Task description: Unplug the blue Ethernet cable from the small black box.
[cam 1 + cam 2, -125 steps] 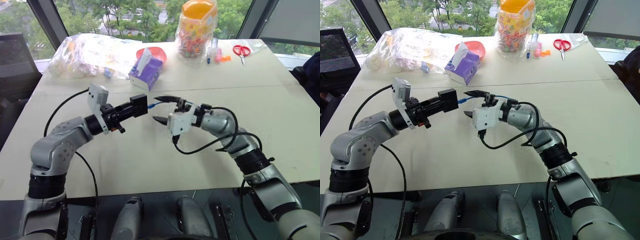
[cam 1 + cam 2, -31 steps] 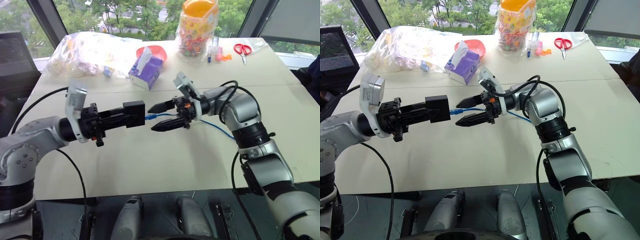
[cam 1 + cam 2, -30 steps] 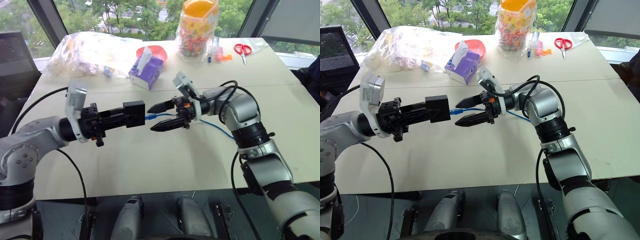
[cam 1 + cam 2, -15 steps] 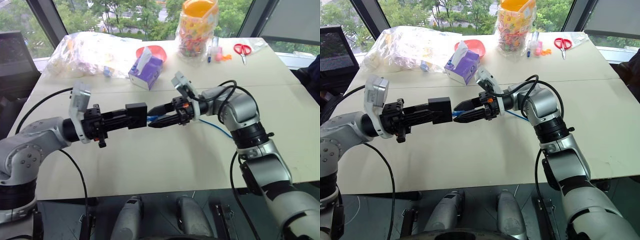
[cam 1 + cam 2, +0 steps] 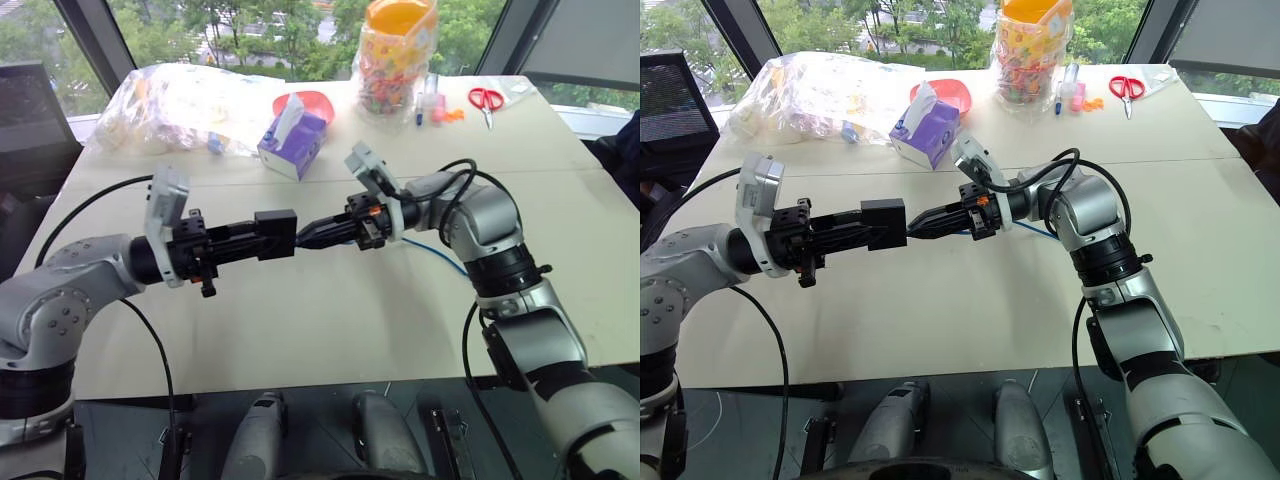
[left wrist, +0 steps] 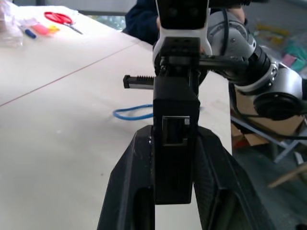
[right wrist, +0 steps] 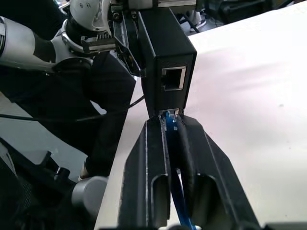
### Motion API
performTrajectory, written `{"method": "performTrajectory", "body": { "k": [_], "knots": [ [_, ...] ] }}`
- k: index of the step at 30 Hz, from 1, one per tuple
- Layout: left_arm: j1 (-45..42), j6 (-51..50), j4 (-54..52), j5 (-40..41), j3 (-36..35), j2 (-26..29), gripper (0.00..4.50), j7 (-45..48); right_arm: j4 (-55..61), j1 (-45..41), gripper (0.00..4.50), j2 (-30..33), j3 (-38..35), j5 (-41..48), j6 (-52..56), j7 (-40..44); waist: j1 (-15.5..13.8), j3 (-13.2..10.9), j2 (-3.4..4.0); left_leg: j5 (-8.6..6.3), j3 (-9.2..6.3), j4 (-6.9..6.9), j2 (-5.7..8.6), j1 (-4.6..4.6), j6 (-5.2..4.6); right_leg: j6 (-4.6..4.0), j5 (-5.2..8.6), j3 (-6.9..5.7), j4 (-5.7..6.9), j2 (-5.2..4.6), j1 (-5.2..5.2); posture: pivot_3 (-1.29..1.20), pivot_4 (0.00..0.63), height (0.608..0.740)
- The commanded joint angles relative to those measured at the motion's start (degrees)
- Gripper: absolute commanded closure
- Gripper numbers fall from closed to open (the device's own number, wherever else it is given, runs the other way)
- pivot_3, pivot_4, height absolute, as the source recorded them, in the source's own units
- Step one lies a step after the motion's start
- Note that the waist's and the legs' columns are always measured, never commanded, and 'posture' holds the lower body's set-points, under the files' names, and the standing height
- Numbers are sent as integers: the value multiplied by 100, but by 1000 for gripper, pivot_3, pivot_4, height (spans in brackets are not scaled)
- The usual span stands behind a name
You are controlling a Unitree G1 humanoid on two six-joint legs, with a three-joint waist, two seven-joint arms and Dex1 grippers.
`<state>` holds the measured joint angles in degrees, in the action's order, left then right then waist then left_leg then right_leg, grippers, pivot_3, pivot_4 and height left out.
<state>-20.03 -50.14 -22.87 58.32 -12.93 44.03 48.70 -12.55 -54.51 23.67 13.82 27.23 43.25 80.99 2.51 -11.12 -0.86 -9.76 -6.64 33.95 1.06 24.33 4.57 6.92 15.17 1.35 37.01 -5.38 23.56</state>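
I've got the left claw [image 5: 262, 236] clenched on the small black box [image 5: 275, 233], held level above the desk [image 5: 330, 320]. Right claw [image 5: 322, 235] is clamped on the blue Ethernet cable [image 7: 169, 120] right at its plug, tips touching the box's port face. Plug is seated in the lower port; the port above it is empty. Both claws point at each other along one line, so I'd pull straight back along that axis, right arm away from the left. Slack cable trails over the desk behind the right wrist.
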Motion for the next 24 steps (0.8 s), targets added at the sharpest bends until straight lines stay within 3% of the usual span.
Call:
{"method": "performTrajectory", "body": {
  "k": [1, 13, 24],
  "knots": [
    [-154, 2, -209, 203, -153, 15, 4040, -105, 208, -114, 4472, -61, -4, 54, -76, 4, 0, 0, 0, 0, 0, 0, 0, 0, 0, 0, 0, 0, 0, 0, 0, 0, 150, 726],
    [-216, -71, -180, 385, -291, 63, 4040, -212, 268, -4, 4472, 28, 96, -20, -135, 86, 0, 0, 0, 0, 0, 0, 0, 0, 0, 0, 0, 0, 0, 0, 0, 0, 150, 726],
    [72, -152, -202, 568, -627, 276, 4040, -128, -565, 198, 4472, 651, 197, -591, -1006, 368, -28, 0, -2, 0, 0, 4, 0, 0, 0, -1, 1, -2, -3, 0, -2, 0, 150, 726]
  ]
}}
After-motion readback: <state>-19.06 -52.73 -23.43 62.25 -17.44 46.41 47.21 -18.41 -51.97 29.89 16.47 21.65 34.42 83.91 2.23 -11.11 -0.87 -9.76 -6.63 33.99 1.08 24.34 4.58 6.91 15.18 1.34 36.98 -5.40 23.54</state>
